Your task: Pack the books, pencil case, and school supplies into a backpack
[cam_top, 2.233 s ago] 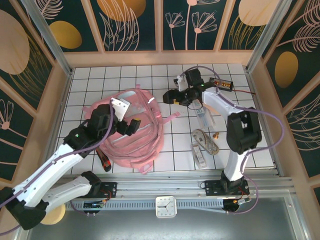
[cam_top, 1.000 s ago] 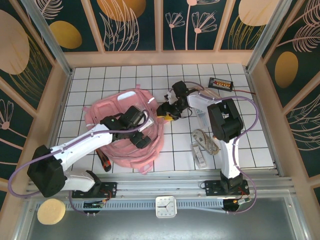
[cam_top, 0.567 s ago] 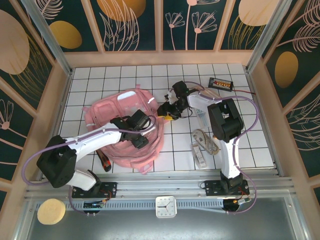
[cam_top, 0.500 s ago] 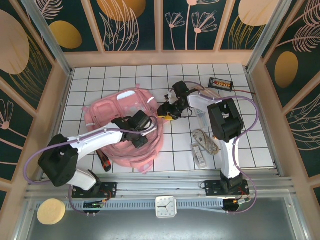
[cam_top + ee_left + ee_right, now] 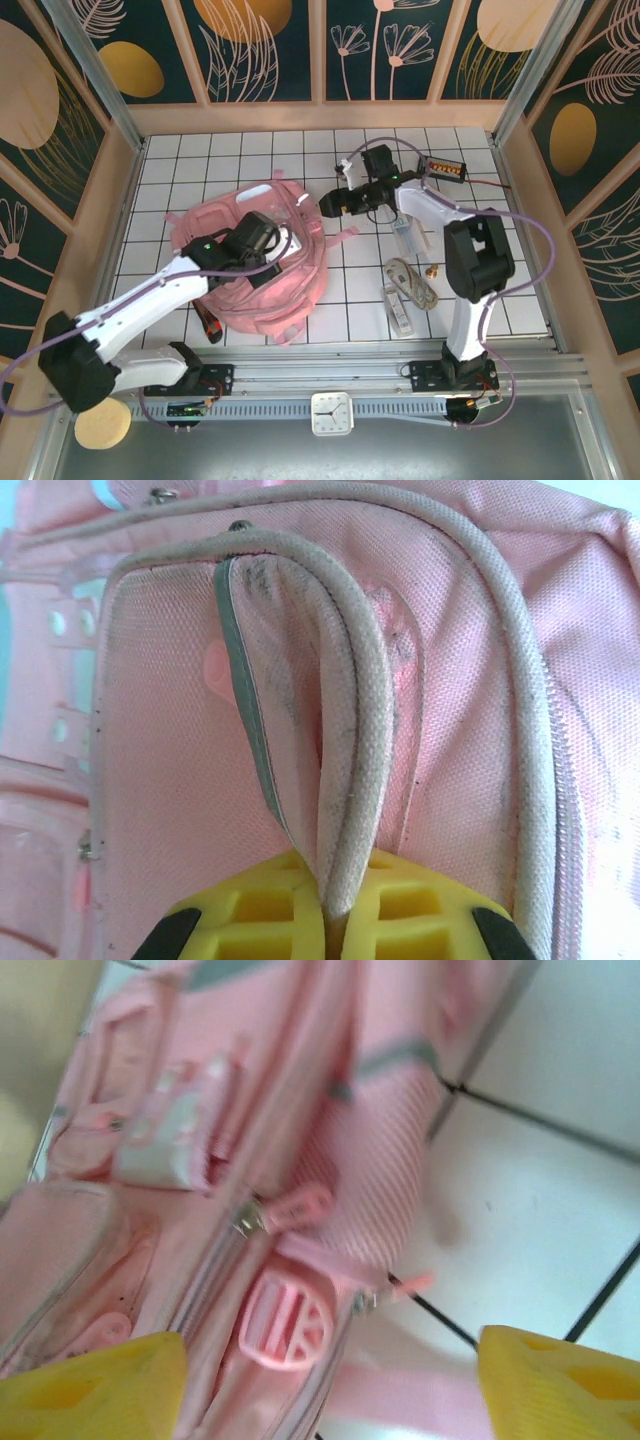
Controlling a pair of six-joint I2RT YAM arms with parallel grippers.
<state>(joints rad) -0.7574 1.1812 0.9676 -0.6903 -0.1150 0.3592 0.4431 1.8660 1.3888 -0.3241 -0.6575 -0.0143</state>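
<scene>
The big light-pink backpack lies left of centre on the tiled table. My left gripper is on its upper part, its yellow fingers shut on a piped fabric edge of the backpack. Beside the backpack's top right corner hovers my right gripper, open, with a pink buckle and zipper of the backpack below it. The pale translucent pencil case lies under the right arm. Further forward lie the looped cord bundle and the whitish ruler-like bar. The books are hidden.
A red-and-black utility knife lies at the backpack's front left edge. At the back right sits a small black box with orange marks and a wire. A small brass piece lies beside the cord. Wooden walls ring the table.
My left gripper has come down and shut on the backpack's piped edge. My right gripper is still open and about where it was, by the backpack's side.
</scene>
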